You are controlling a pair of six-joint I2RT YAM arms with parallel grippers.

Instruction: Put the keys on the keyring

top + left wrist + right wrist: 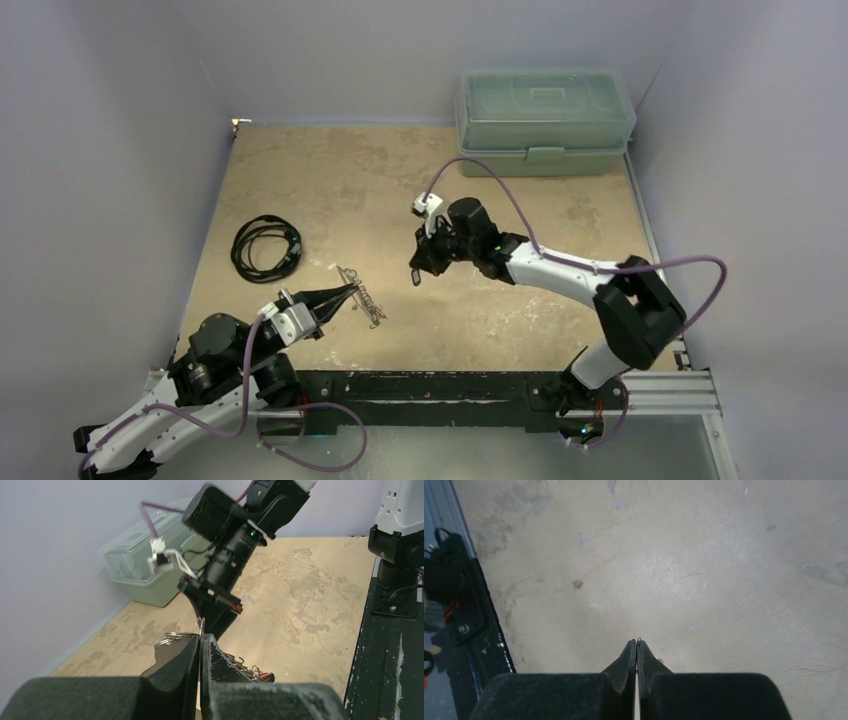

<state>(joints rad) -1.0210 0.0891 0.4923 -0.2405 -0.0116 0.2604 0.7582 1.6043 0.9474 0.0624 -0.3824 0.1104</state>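
Frankly, my worry is the left gripper (350, 290): its black jaws are pressed together on what looks like a small loop at the end of the flat silvery-grey metal keyring (366, 301), which it holds up above the tan mottled tabletop (480, 330). That pinch is thin, so any twist could let the plate slip or swing. The right gripper (416, 274) hangs closed, apart to the right, with a tiny glint at its tips that I cannot identify. If that is one of the tiny metal keys, it could drop while threading, or, if misaligned, simply shove the keyring aside.
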